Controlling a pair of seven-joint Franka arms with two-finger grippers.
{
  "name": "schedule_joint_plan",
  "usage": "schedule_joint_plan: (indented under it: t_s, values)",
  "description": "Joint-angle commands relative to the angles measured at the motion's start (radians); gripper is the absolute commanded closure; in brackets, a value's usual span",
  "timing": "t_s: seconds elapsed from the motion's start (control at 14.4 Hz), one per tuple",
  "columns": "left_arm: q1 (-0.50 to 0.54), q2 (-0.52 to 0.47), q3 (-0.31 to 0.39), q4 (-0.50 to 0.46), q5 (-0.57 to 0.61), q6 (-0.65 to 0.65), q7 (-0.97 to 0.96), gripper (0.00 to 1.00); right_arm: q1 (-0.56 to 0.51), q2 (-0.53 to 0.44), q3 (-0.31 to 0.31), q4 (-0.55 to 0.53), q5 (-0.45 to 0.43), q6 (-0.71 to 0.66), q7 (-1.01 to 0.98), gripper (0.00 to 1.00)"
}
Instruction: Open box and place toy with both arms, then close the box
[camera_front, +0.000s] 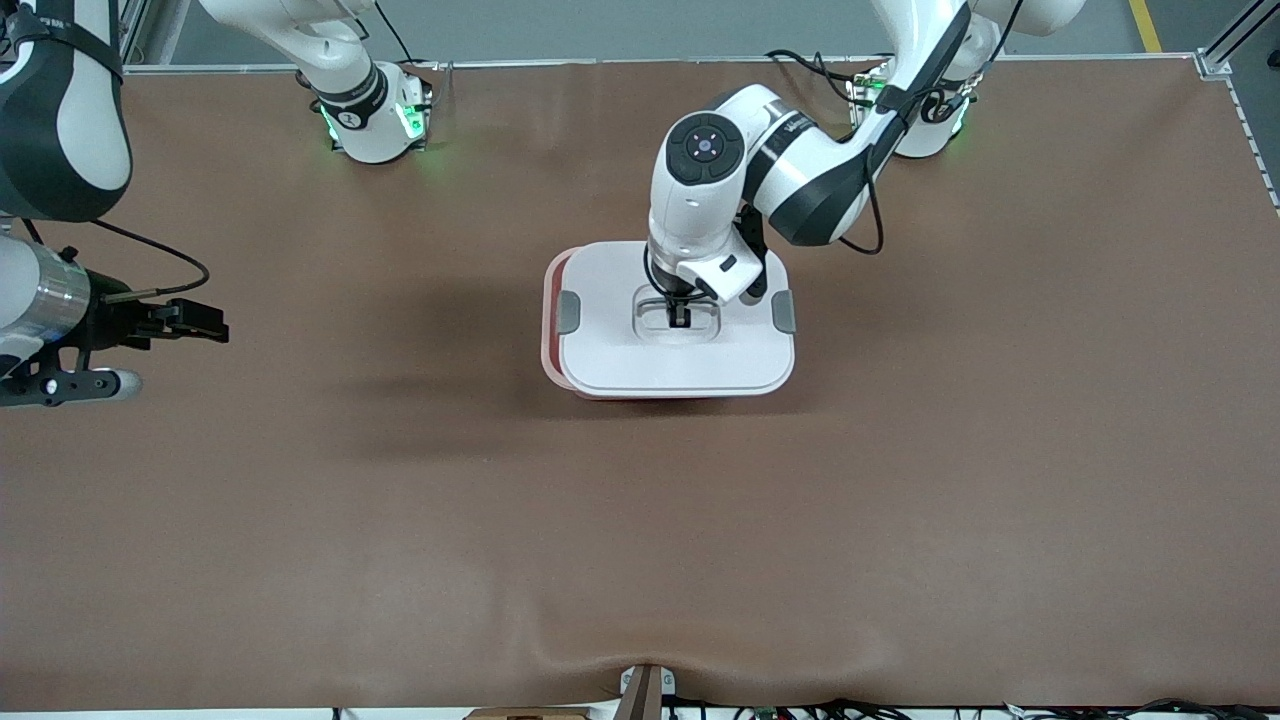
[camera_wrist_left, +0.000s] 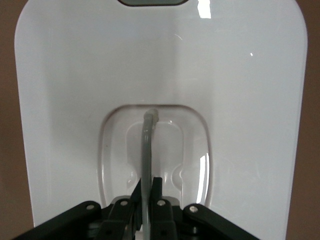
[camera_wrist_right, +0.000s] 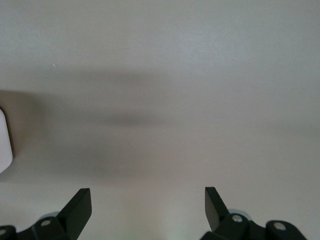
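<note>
Both pincers: left pincer (camera_wrist_left: 145, 192) clamping lid handle (camera_wrist_left: 148, 145), right pincer (camera_wrist_right: 148, 207) wide apart

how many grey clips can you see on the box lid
2. One clip sits on the lid edge toward the right arm's end of the table, the other clip toward the left arm's end. More could be hidden under the left arm.

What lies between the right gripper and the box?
Only bare table separates the right gripper from the box, as the front view shows.
</note>
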Motion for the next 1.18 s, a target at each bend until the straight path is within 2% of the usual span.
schedule_joint_plan:
  t_s: [0.0,0.63,1.11]
  values:
    - [-0.039,0.036,0.006,0.020,0.024,0.023,-0.032,1.00,-0.039,-0.031,0.018,-0.032,0.022,0.018,0.014,0.00]
    - [-0.055,0.056,0.003,0.017,0.056,0.043,-0.106,1.00,-0.083,-0.034,0.019,-0.032,0.039,0.051,0.011,0.00]
    - [-0.058,0.069,0.003,0.020,0.056,0.063,-0.127,1.00,-0.111,-0.048,0.019,0.001,0.043,-0.002,0.002,0.00]
